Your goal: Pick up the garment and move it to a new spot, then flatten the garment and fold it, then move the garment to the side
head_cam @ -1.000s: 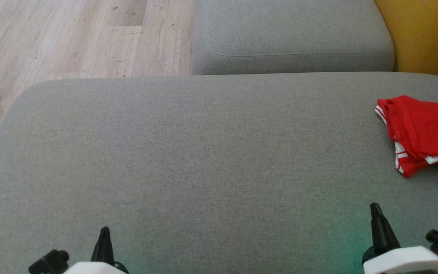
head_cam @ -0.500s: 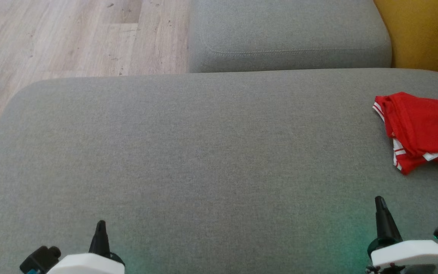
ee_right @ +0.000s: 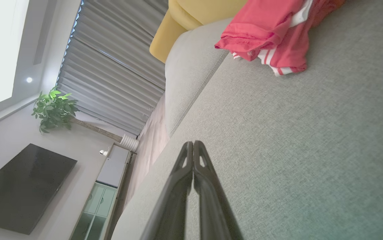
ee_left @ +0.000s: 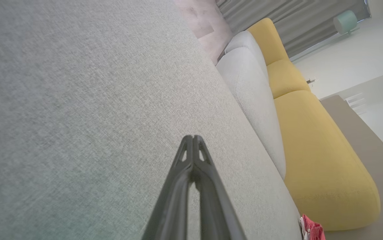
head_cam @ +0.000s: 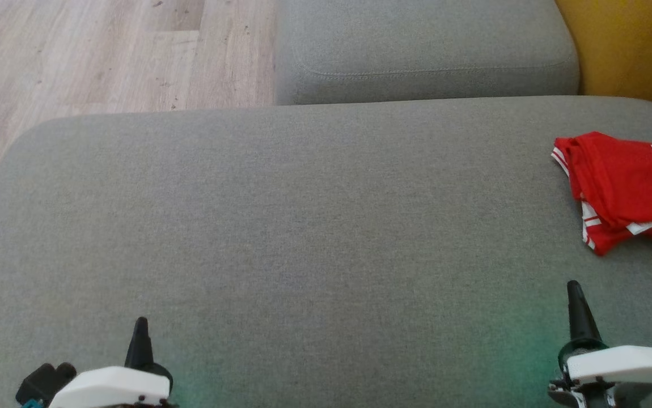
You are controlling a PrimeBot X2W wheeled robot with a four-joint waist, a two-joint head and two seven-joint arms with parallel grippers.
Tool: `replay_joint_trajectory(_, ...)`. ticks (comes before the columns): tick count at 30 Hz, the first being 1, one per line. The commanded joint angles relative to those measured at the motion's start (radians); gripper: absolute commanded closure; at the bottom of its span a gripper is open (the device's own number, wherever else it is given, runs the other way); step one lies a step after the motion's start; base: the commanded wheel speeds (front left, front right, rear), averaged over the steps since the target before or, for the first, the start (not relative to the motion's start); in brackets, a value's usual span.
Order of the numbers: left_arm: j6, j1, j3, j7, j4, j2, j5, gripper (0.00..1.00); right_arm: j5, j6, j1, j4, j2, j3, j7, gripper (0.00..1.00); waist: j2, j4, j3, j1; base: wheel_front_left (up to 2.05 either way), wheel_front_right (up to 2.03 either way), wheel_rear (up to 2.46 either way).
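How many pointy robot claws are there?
2. The left gripper is at the lower left of the head view and the right gripper at the lower right. Both are shut, over the gray couch cushion. Nothing suggests a hidden third.

left tool (head_cam: pixel 140 323): black tapered spike seen from above, sitting in a dark ring on the left white cover (head_cam: pixel 113 386), a glossy shell with rounded edges. Stubby black cylinder beside it, teal bit at its base. right tool (head_cam: pixel 573 286): same build, right white cover (head_cam: pixel 623 362) shows small dark screws along the lower edge, black knob at the side with a green dot. Close up, the fingers (ee_left: pixel 175 200) are dark grey, triangular cut-outs near the tips
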Motion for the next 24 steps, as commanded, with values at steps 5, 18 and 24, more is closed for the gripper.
replay_joint_trajectory(5, -0.027, -0.071, 0.068, 0.020, -0.026, -0.009, -0.051, 1.00, 0.084, 0.004, -0.075, -0.023, -0.023, 0.003, 0.014, 1.00, 0.0000, -0.004, 0.004, 0.0000, 0.00, 0.00, 0.00)
replay_joint_trajectory(18, -0.069, -0.090, 0.136, 0.053, -0.020, -0.038, -0.136, 1.00, 0.221, 0.005, -0.106, -0.012, -0.024, -0.010, 0.032, 1.00, 0.0000, -0.013, 0.012, 0.0000, 0.00, 0.00, 0.00)
replay_joint_trajectory(24, -0.090, -0.100, 0.170, 0.069, -0.018, -0.053, -0.178, 1.00, 0.289, 0.005, -0.121, -0.007, -0.024, -0.017, 0.041, 1.00, 0.0000, -0.018, 0.016, 0.0000, 0.00, 0.00, 0.00)
